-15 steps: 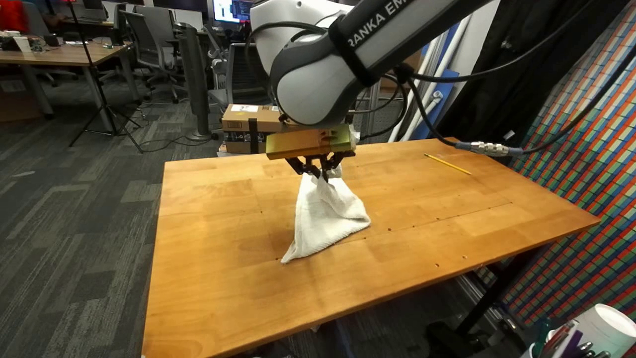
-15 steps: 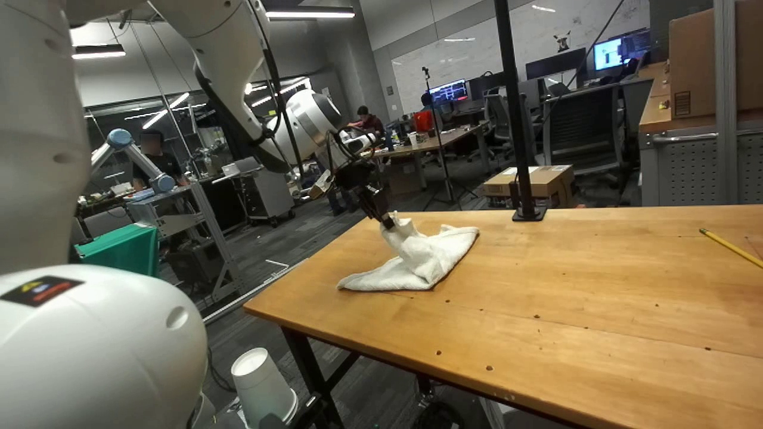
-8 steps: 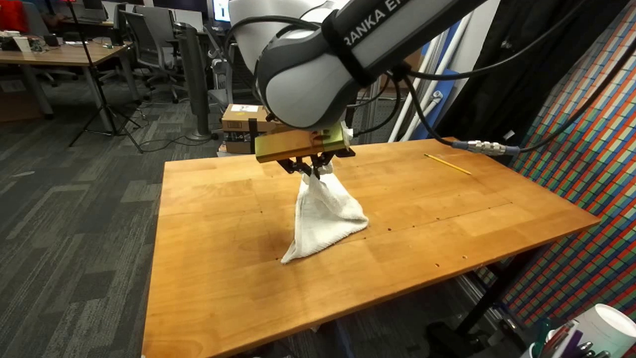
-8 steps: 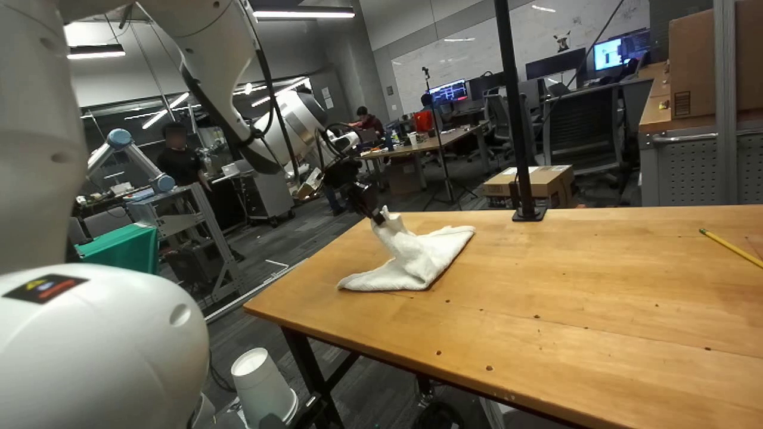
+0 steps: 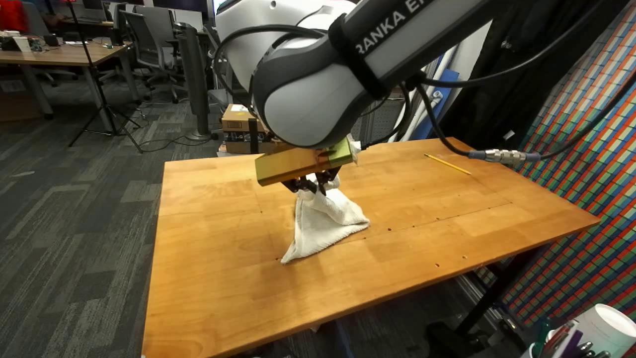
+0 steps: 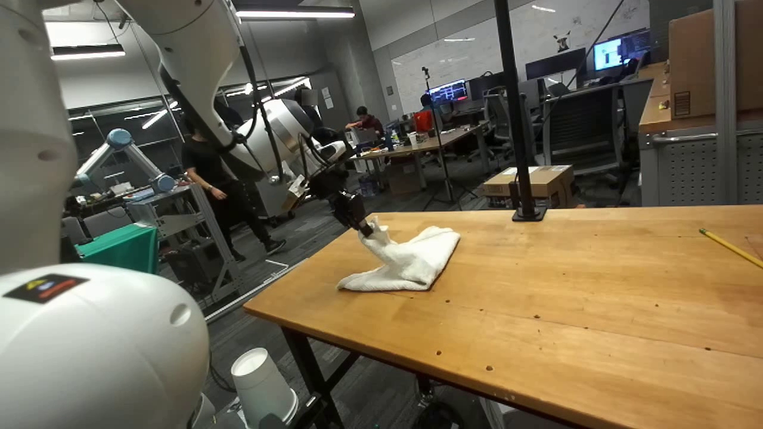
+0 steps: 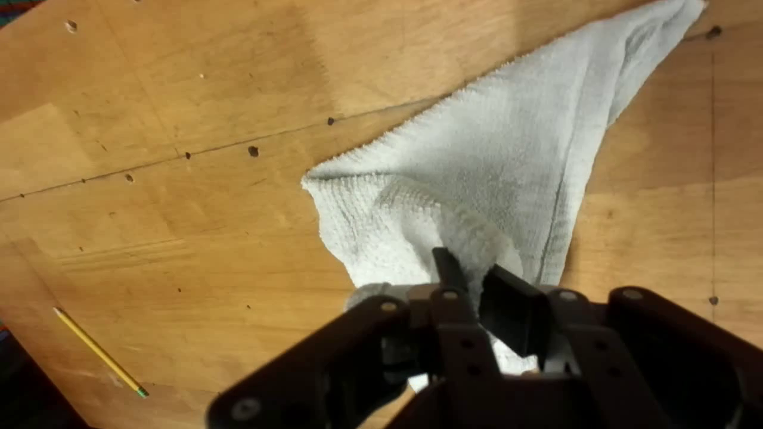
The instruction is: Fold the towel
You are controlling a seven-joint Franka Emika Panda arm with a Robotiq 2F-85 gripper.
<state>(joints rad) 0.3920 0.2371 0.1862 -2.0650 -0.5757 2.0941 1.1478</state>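
1. Strip light [image 6: 295, 13], upper left of the frame in an exterior view: clipped to white; wall [image 6: 304, 44] below it dim grey.
2. Whiteboard [image 6: 471, 62], right of top centre in an exterior view: short streaks of glare.
3. Tabletop [image 5: 213, 298]: brightly lit, warm in tone, in both exterior views.
4. Soft-edged shadow left of the towel [image 5: 323, 226], mid-frame in an exterior view.
5. Black drape [image 5: 497, 104], upper right in an exterior view: folds barely legible.
6. Cup [image 5: 613, 320], lower right corner in an exterior view: appears stretched.
7. Wrist view: gripper [image 7: 469, 268], bottom centre, dark and out of focus; towel weave fairly clear.
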